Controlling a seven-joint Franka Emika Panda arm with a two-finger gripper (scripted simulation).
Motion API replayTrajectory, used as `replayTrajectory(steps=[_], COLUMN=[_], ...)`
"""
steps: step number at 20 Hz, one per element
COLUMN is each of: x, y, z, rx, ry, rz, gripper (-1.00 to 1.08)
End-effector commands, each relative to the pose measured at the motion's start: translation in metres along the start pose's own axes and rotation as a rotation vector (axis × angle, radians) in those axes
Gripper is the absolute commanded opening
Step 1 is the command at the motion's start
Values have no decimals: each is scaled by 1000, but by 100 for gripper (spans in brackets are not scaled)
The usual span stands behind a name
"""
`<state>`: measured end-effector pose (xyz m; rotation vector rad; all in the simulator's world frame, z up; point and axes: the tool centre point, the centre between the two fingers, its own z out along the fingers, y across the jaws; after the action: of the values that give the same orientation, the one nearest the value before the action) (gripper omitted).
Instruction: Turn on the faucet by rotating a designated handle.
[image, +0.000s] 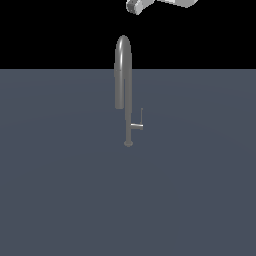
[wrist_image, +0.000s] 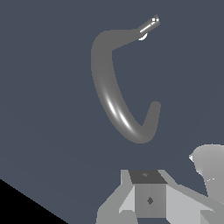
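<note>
In the exterior view I see the faucet (image: 124, 85) standing upright on the flat blue-grey floor (image: 60, 190), near the middle of the scene. Its arched spout curves over at the top and comes back down alongside the stem, ending partway down. The stem runs on down to a small round base. The handle (image: 138, 123) juts from the lower stem toward the exterior view's right: a short horizontal stub with a thin rod rising from its far end. High above, at the top edge of the picture, I can make out a pale piece of the arm (image: 160, 5), well apart from the faucet and touching nothing. The gripper itself I cannot pick out there, so this view tells me nothing about how far it is spread.

In the wrist view I look down on the faucet (wrist_image: 111, 94) from above, so the spout shows as a thick grey hook. The handle (wrist_image: 148, 25) appears as a short bright stub at the far end of that hook. Grey blocks of the gripper (wrist_image: 148, 199) body fill the near edge of the picture. I cannot see the fingertips, so I cannot tell whether the hand is spread or closed. Nothing lies against it, and it is well apart from both spout and handle.
</note>
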<state>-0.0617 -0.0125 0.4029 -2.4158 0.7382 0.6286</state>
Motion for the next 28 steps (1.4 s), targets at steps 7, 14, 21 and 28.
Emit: replayTrajectory(steps=[7, 14, 21, 28], x=[63, 117, 172, 217], y=[-1, 6, 17, 30], z=[10, 27, 54, 90], rx=[160, 307, 467, 617], ry=[-139, -267, -407, -538], rz=[157, 301, 459, 610], gripper=[-100, -100, -100, -100])
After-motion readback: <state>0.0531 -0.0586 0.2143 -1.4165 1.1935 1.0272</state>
